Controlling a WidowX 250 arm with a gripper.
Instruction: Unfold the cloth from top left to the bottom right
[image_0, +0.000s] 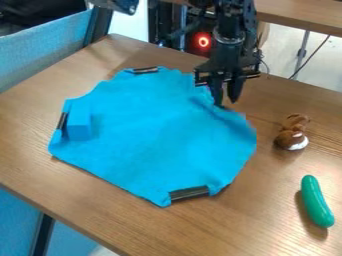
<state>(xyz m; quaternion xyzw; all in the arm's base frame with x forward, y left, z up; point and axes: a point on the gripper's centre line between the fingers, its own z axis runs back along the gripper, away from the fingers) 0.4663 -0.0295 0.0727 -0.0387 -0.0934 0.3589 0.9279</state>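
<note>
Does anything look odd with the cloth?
Yes: the cloth has an uneven outline, and near its left edge in view a squarish blue patch stands out, perhaps a folded flap, beside a dark strip.

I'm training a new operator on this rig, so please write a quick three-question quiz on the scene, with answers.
1. Fill in: The gripper is at the ____ edge of the blue cloth, as the camera sees it.
2. True or false: The brown-and-white plush toy lies off the cloth, on the wooden table.
3. Which lies nearest the view's lower right corner?
A) plush toy
B) green toy cucumber
C) blue cloth

Key: 1 upper right; 2 true; 3 B
</note>
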